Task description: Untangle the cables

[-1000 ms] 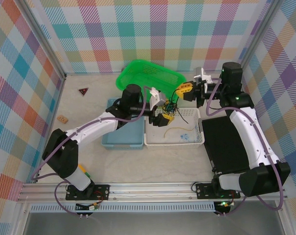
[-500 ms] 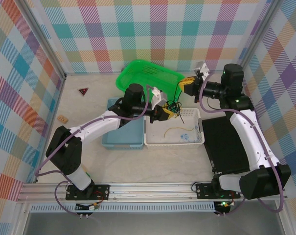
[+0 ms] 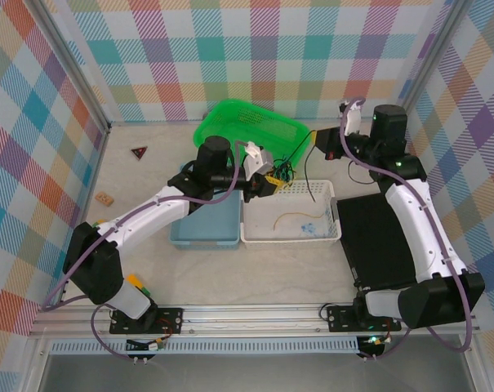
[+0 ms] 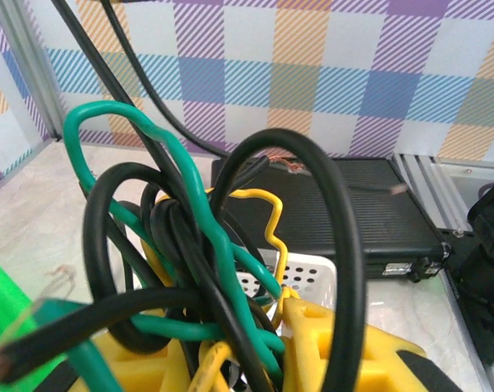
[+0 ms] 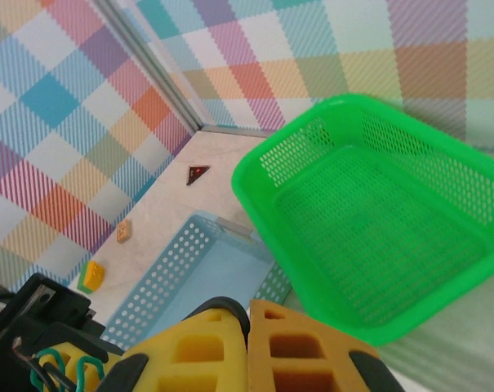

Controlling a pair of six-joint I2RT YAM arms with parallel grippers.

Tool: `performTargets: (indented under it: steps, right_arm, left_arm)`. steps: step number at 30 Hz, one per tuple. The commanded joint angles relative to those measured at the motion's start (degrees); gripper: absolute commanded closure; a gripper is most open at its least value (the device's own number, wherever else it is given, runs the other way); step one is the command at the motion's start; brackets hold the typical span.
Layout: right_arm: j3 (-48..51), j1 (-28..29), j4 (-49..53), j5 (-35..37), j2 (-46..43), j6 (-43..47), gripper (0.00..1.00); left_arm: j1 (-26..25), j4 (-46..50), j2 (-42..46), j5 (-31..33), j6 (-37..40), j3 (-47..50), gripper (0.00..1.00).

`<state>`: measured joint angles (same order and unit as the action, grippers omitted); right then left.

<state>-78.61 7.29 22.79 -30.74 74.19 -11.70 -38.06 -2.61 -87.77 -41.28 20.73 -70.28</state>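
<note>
While left fingers (image 4: 328,359) clamp them, cables (image 4: 206,245) loop above, right fingers (image 5: 206,351) closed

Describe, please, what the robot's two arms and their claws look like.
Both the left arm and the right arm have white shells between black joints, and a grey-purple hose loops along each. The left claw has yellow pads; the right claw has one yellow and one orange pad, all moulded with square recesses.
</note>
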Motion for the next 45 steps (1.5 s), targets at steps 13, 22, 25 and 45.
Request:
performTargets:
  steps: [13,22,25,45]
  right_arm:
    - [-6.45,-11.16,-1.81,27.08,-1.98,-11.14,1.0]
    - [3.93,-11.25,-13.4,-4.33,-6.28,-3.02,1.0]
    - [7.24,-11.18,-12.8,-12.26,-6.85,-1.91,1.0]
    - [10.4,-9.93,-0.9,-30.13,-9.31,12.56,0.35]
  left_arm:
    - [1.08,15.98,5.94,-3.46,0.73,3.75,1.0]
    - [2.4,13.46,5.78,4.73,-8.1,1.51,1.0]
    - [2.47,11.84,5.49,5.67,-11.44,-0.14,1.0]
    - [3.34,15.11,1.71,1.02,-17.22,-12.14,1.0]
